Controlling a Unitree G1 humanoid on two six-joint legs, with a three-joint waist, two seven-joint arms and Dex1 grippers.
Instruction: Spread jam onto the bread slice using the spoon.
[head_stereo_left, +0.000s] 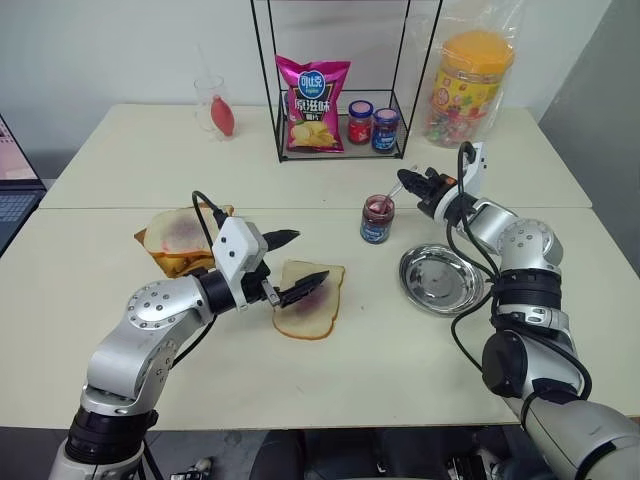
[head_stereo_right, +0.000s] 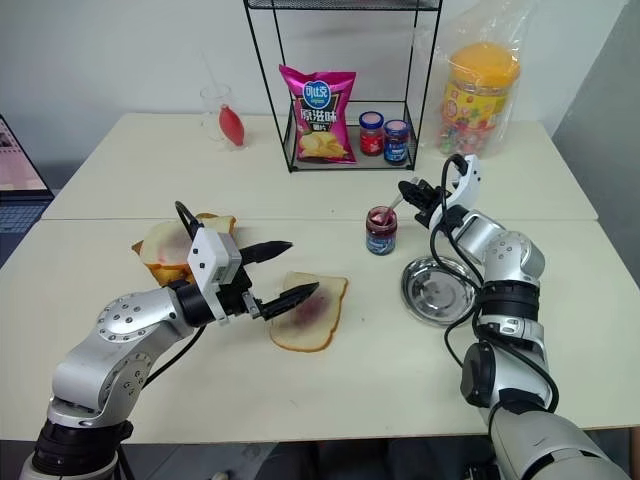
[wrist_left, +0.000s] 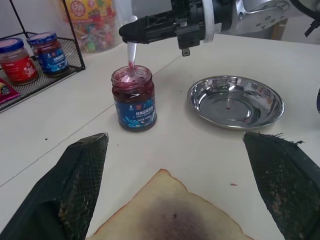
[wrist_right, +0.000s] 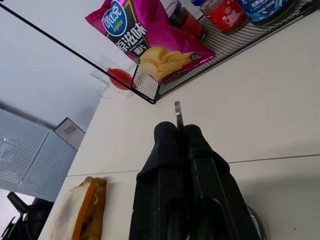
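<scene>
Now R gripper (wrist_left: 131, 34) pinched spoon (wrist_left: 131, 55) by thin handle, bowl dipped in jam jar (wrist_left: 134, 98). L gripper (head_stereo_left: 296, 266) wide open over bread (head_stereo_left: 309, 300). Jam sticky, bread soft; press lightly.

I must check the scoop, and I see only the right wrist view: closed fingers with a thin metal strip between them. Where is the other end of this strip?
Observer: It is the spoon; its bowl dips into the open jam jar.
Operator: Where is the bread slice?
Observer: It lies flat on the table, below the open fingers of the left gripper, with a purple jam patch at its centre.
Operator: Anything near the jar?
Observer: A steel dish stands beside it, apart.
</scene>
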